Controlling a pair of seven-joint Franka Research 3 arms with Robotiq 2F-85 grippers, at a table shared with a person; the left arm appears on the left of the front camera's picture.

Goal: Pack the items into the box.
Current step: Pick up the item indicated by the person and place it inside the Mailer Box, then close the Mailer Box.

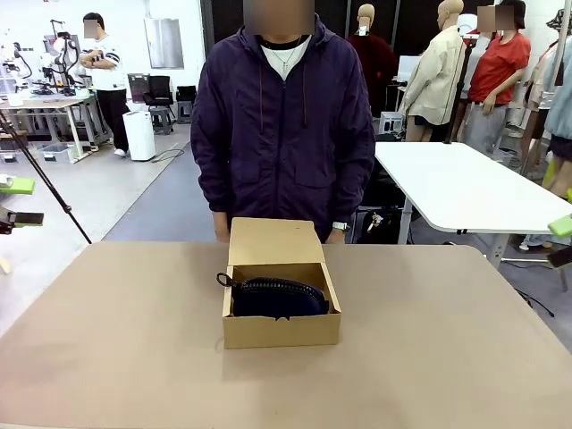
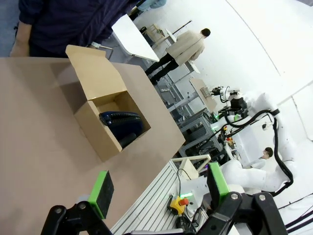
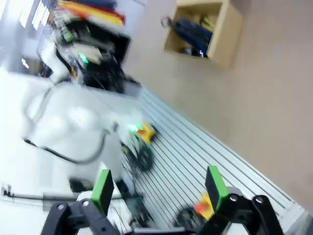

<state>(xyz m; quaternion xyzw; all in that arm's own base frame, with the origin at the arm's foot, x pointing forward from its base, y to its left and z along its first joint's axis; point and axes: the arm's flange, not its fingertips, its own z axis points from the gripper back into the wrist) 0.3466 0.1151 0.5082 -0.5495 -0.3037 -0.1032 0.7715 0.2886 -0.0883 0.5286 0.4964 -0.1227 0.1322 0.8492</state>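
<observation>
Left gripper [image 2: 159, 196]: jaws wide, green pads [image 2: 101, 193] bare, nothing held. The brown cardboard box [image 2: 98, 134] sits well ahead of it and off toward its left finger, resting on the tan surface [image 2: 39, 147]. The lid flap [image 2: 95, 73] stands open on the side away from you.

Centre: the navy ribbed zip pouch [image 1: 277, 297] lies inside the box [image 1: 281, 332], its small loop at the left wall. A person [image 1: 282, 134] stands just beyond the flap [image 1: 273, 241].

Right gripper [image 3: 159, 193]: jaws likewise wide and empty. The box [image 3: 227, 34] lies far ahead of it, toward its right finger. A yellow speck beside the pouch [image 3: 193, 32] is too blurred to name.

Step in hand: packing looks at or near its end, with both grippers well apart from the box. Before your next move, check whether the stapler and utility knife are inside; if they are, the open flap probably needs folding down.
</observation>
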